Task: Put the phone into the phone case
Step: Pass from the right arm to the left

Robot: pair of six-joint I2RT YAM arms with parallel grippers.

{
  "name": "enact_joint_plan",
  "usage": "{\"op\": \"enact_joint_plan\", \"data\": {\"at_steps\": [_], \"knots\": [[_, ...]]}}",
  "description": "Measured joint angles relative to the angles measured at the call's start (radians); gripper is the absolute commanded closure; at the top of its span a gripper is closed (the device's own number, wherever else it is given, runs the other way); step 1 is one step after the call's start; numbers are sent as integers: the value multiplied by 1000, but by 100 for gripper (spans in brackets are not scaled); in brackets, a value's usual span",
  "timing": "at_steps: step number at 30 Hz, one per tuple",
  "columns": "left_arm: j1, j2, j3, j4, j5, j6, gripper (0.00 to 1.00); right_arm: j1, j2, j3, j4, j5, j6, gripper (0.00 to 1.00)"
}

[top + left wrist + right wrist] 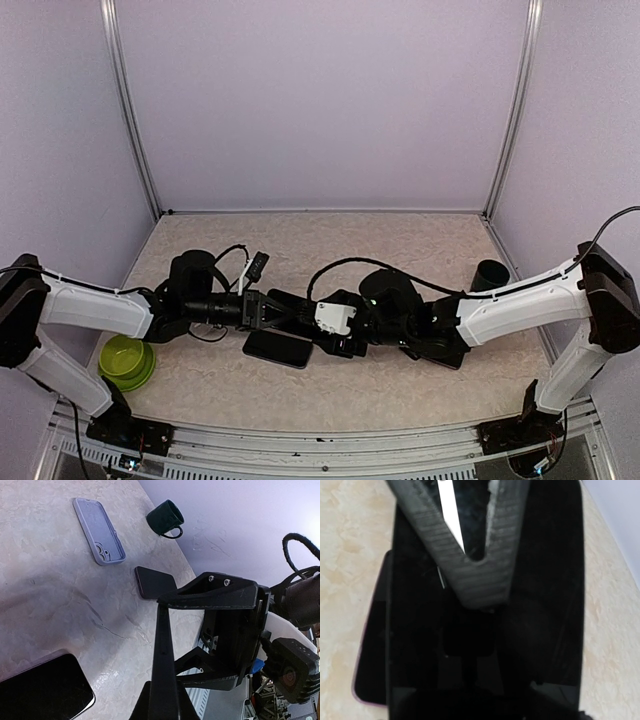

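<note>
Green comes first on my far left: a bowl (pixel 127 360) sits well to the left of the phone (pixel 278 348), close to the front edge of the table (pixel 330 240). My left arm stretches from that side, and the left gripper (pixel 290 312) hangs just behind the phone, fingers pointing right. From above they taper nearly to a point. My left wrist camera shows only one black finger (pixel 162 670) clearly, but they stand nearly closed, most likely holding something.

The phone lies flat on the mottled beige table, dark face up, about midway between my two arms. Just right of the phone and slightly behind it is the right gripper (pixel 318 325), pointing left, its tips very near the left gripper's. On my right wrist camera a dark flat slab, held up, fills the view above the phone, whose purple-tinged edge shows at lower left. A grey ribbed wedge (pixel 470 575) pokes in from the top. This gripper is spread wide, but I cannot tell whether it touches the phone.

Farther right of the phone, through the left wrist camera, I see a dark flat slab (pixel 155 582) on the table. Beyond that is the phone case (pixel 98 530), pale lilac, lying open side up with its camera cut-out at the end nearer the phone, apart from everything else. A dark green mug (pixel 490 273) stands farthest right of the phone, by the table's right edge.
</note>
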Motion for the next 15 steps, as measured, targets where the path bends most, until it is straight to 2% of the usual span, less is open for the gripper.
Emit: {"op": "enact_joint_plan", "data": {"at_steps": [6, 15], "knots": [[-4, 4, -4, 12, -2, -1, 100, 5, -3, -7, 3, 20, -14, 11], [-14, 1, -5, -1, -35, 11, 100, -10, -84, -60, 36, 97, -13, 1]]}}
